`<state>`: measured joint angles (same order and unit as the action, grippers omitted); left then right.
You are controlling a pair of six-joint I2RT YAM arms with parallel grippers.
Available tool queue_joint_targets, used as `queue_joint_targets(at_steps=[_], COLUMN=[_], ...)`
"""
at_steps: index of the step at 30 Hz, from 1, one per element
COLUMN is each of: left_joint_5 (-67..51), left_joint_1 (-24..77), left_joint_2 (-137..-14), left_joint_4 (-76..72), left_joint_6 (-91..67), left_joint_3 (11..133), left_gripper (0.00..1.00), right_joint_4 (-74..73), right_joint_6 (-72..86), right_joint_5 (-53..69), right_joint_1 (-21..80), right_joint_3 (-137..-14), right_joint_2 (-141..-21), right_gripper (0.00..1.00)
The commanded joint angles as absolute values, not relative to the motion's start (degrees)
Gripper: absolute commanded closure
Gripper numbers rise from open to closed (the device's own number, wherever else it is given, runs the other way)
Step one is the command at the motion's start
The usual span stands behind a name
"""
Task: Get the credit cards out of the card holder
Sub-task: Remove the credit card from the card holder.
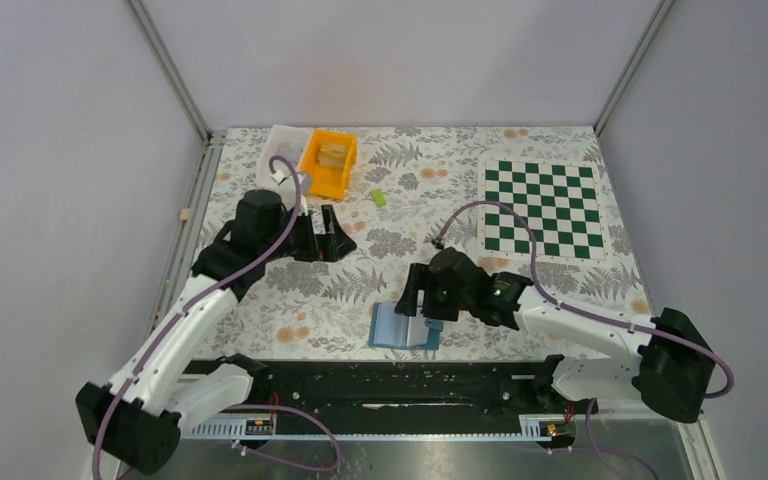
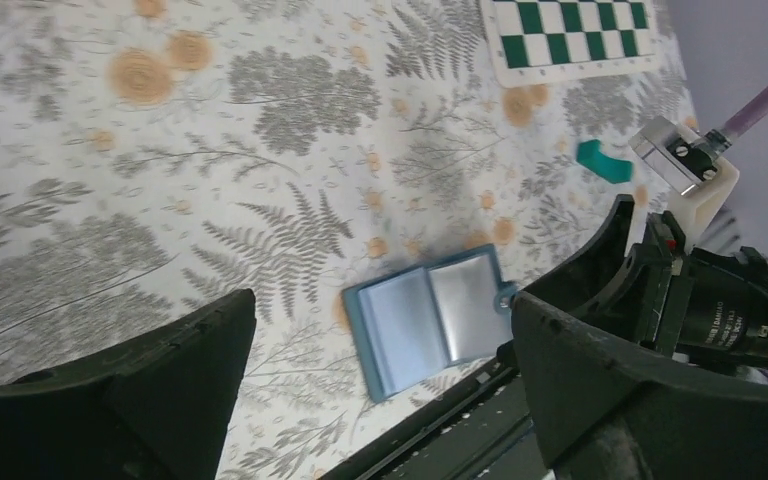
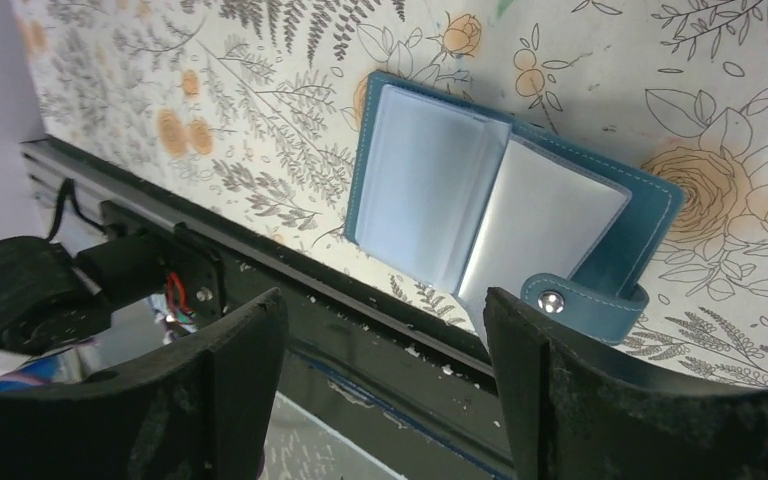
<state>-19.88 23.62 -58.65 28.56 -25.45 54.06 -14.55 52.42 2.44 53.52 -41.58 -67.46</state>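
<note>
Light is bright, even and white, falling from above; the floral-patterned tablecloth (image 1: 390, 270) carries only faint, soft shadows beside the 2 arms. The clear sleeves of the open blue leather card holder (image 3: 550, 230) catch a silvery glare. Close up, the black fingers (image 3: 210, 400) of the right gripper (image 3: 380, 310) look dark and blurred; the left wrist view is soft throughout.

Blue card holder (image 3: 505, 210) lies open; teal credit card (image 2: 600, 160) lies apart.
</note>
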Motion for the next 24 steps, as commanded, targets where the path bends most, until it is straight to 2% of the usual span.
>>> queue_joint_targets(at_steps=[1, 8, 15, 24], left_joint_5=[-7.86, 5.24, 9.49, 7.60], left_joint_1=[23.39, 23.38, 23.43, 23.42], left_joint_2=[-52.09, -44.51, -39.46, -39.06], left_joint_4=[35.40, 36.45, 35.83, 35.78], left_joint_6=[-18.34, -16.79, -17.29, -17.70], left_joint_3=[54.01, 49.95, 49.13, 49.05], left_gripper=[0.01, 0.01, 0.01, 0.01], right_joint_4=[-15.28, -21.94, -27.24, -29.36], right_joint_6=[55.28, 53.53, 56.47, 56.32], right_joint_5=[-8.34, -13.49, -16.54, -16.99], right_joint_1=[57.89, 60.91, 62.83, 66.00], right_joint_3=[-46.76, -54.74, -59.73, -64.24], right_joint_2=[-71.86, -81.55, -89.40, -97.97], right_gripper=[0.20, 0.17, 0.15, 0.14])
